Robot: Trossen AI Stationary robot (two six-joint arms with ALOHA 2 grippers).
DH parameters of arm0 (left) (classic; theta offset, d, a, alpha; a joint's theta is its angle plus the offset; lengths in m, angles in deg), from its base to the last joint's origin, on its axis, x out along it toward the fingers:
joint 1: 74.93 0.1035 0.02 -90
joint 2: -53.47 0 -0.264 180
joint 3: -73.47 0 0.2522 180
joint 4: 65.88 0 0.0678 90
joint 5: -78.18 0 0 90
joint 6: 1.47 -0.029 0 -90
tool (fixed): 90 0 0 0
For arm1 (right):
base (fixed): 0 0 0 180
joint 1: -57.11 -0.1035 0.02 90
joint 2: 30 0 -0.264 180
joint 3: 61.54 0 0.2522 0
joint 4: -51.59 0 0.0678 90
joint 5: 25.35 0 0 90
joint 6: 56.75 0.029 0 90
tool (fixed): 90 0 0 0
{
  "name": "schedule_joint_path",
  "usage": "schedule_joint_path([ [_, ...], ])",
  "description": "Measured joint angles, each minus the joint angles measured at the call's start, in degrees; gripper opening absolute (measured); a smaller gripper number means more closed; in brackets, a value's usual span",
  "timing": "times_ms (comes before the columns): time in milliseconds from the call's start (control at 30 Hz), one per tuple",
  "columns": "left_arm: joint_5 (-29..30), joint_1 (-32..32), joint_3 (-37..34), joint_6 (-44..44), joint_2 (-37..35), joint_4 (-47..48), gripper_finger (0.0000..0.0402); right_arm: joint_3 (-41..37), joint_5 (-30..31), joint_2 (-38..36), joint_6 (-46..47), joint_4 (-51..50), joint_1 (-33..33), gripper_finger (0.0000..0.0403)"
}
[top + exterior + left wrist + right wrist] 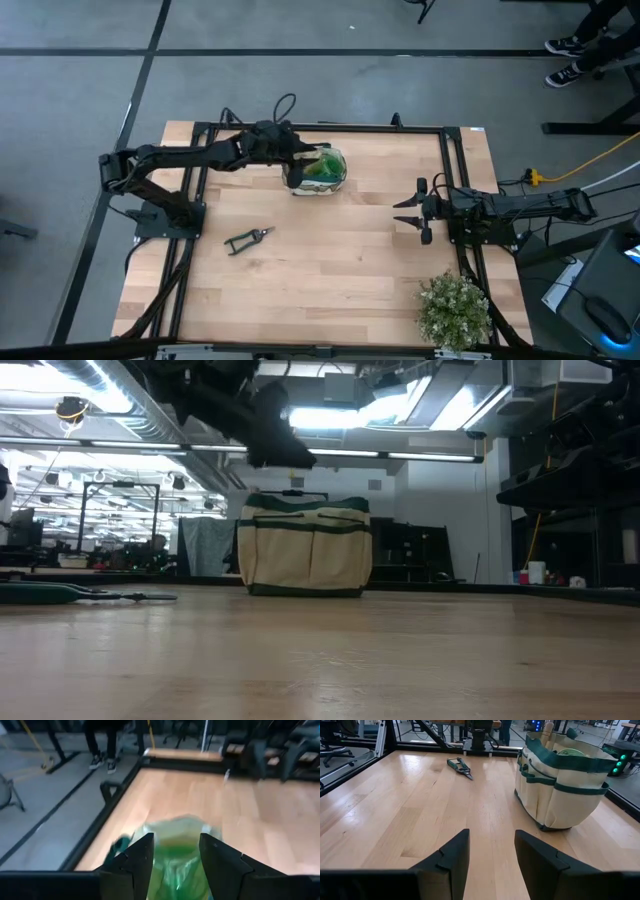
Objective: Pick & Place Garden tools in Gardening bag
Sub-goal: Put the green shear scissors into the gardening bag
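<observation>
The cream gardening bag with dark green trim stands upright on the far middle of the table, also in the low view and the right wrist view. Something translucent green lies inside it, and a wooden handle sticks up at its rim. My left gripper hovers just above the bag's opening, fingers apart with nothing held between them. Green-handled pruning shears lie flat on the table toward the near left. My right gripper stands open at the table's right, well away from the bag.
A bushy potted plant stands at the table's near right corner. A black frame runs round the table's edges. Bare wood lies between the shears, the bag and the right gripper. A person's legs and shoes show beyond the table.
</observation>
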Motion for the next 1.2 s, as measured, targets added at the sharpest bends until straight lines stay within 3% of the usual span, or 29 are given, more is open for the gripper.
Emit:
schedule_joint_path([
  [433, -2.48, -0.02, 0.97, 3.99, -9.96, 0.32, 0.0154, 0.0, 0.0, 0.0, 0.0, 0.0, -0.02, 0.016],
  [733, -2.48, -0.21, 0.97, 10.11, -10.75, 0.46, 0.0154, 0.0, 0.0, -0.01, 0.0, 0.0, -0.02, 0.016],
  [967, -2.88, -3.82, 0.97, 11.42, -11.2, 0.75, 0.0148, 0.0, 0.0, -0.01, 0.0, 0.0, 0.0, 0.016],
  [1200, -7.1, -5.51, 0.97, 9.38, -18.93, 15.43, 0.0148, 0.0, 0.0, 0.01, 0.0, 0.0, -0.01, 0.016],
])
